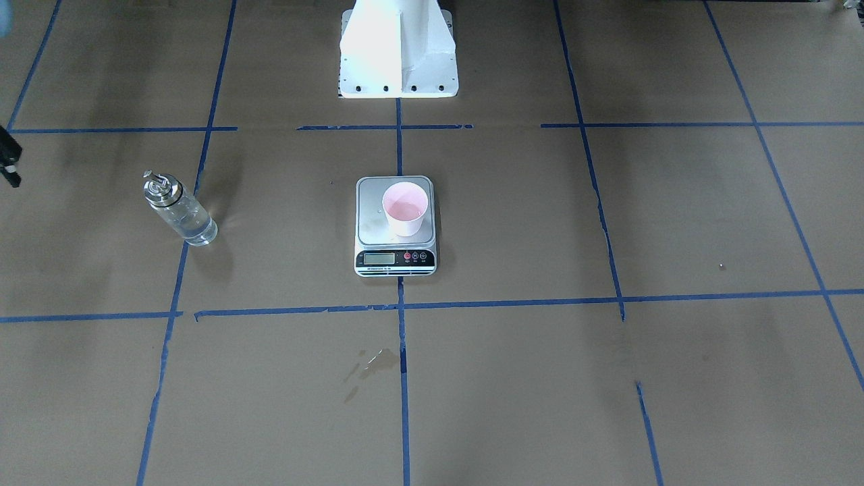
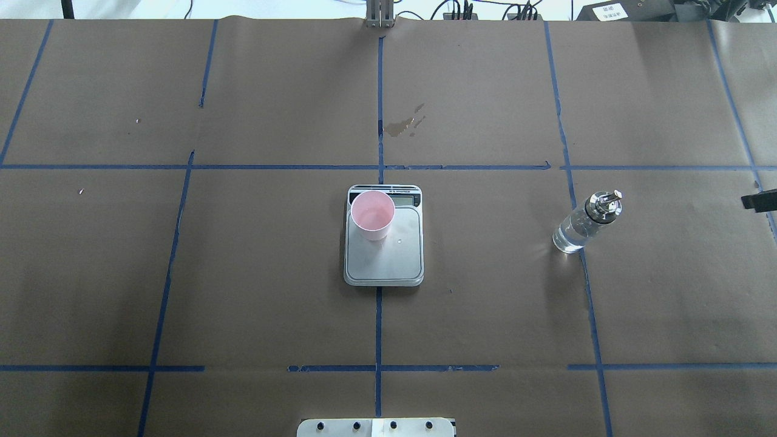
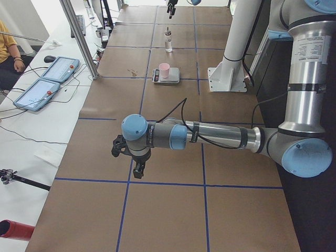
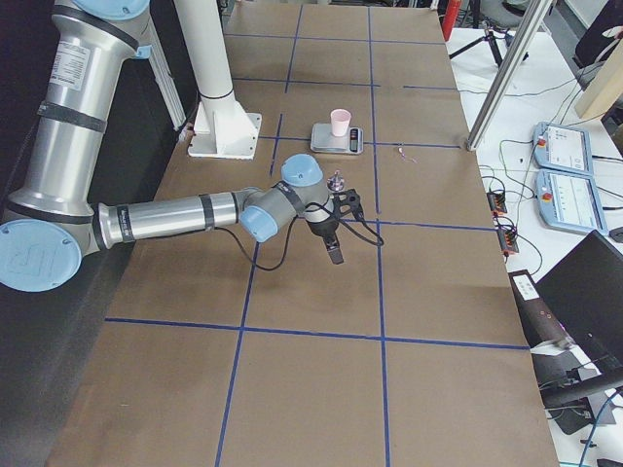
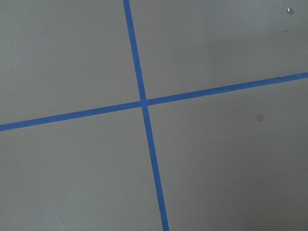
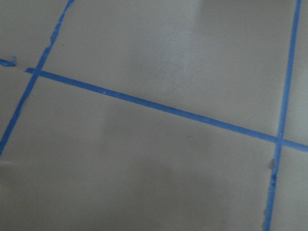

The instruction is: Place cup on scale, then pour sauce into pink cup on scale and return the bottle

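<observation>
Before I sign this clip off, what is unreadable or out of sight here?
The scale: display digits too small, front and overhead views.
The right gripper: cut off by the frame edge, overhead and front views.
The left gripper: side view only, fingers' opening unclear.

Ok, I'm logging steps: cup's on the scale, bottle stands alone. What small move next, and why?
Probably bring the right gripper in to the bottle for a grasp. The cup already stands on the scale, the bottle stands free and upright, and that gripper is the nearer one. Whether the cup already holds sauce I cannot tell.
</observation>
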Motion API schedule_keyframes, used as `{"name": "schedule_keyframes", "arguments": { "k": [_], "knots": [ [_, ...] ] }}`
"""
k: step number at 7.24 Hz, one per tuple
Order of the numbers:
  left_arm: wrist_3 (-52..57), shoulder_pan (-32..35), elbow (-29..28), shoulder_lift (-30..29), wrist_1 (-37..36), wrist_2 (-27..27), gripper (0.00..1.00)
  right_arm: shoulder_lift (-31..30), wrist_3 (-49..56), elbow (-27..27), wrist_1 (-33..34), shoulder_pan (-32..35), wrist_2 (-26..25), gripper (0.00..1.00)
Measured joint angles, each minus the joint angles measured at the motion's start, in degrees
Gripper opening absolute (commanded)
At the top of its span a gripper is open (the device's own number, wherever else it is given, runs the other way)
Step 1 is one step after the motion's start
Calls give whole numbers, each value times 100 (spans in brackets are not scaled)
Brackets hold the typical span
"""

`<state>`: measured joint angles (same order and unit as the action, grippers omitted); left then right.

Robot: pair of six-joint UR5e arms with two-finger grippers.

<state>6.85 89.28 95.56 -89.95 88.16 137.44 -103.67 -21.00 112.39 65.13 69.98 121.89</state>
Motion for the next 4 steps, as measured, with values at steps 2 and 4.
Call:
{"name": "schedule_keyframes", "arguments": {
  "k": [2,4],
  "knots": [
    [0,4,6,21,-6,-13,100,609,1052,-95,2182,948,463,100],
    [0,7,29,47,-8,-25,100,777,1303,-225,3736,1313,678,100]
  ]
}}
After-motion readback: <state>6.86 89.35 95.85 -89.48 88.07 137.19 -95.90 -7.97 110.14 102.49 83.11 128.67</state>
